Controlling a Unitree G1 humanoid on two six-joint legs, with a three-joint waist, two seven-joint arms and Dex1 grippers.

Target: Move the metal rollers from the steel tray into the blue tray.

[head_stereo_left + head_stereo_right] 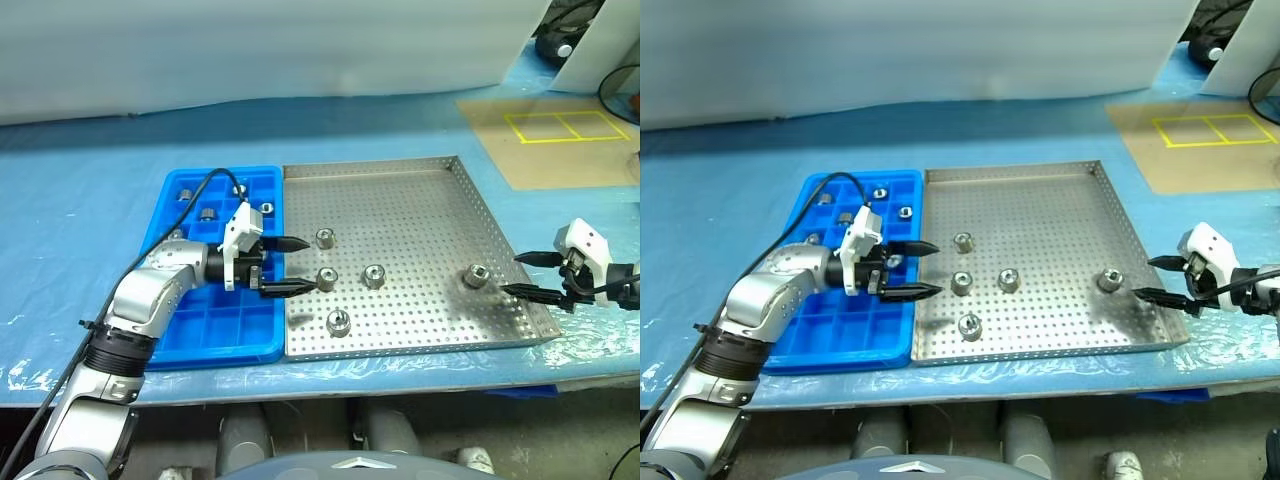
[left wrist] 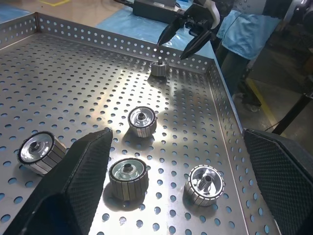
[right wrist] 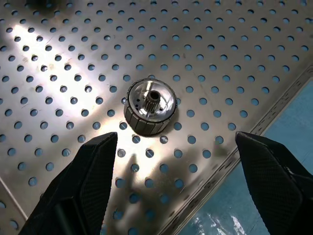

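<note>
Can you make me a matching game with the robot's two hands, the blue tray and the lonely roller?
Things:
1. left end effector
2. right end effector
3. blue tray
4. roller nearest the right end effector

Places or states:
A. open, at the steel tray's right edge
B. beside the steel tray's left edge
C. lying alone on the steel tray's right part
D. open, over the seam between the two trays

Pairs: 1-D, 2-A, 3-B, 4-C

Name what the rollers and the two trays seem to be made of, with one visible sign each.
Rollers: likely polished metal; mirror-bright faces, ribbed sides.
Steel tray: sheet metal, dull silver with glints, punched holes.
Blue tray: probably moulded plastic; even bright colour, soft sheen.
</note>
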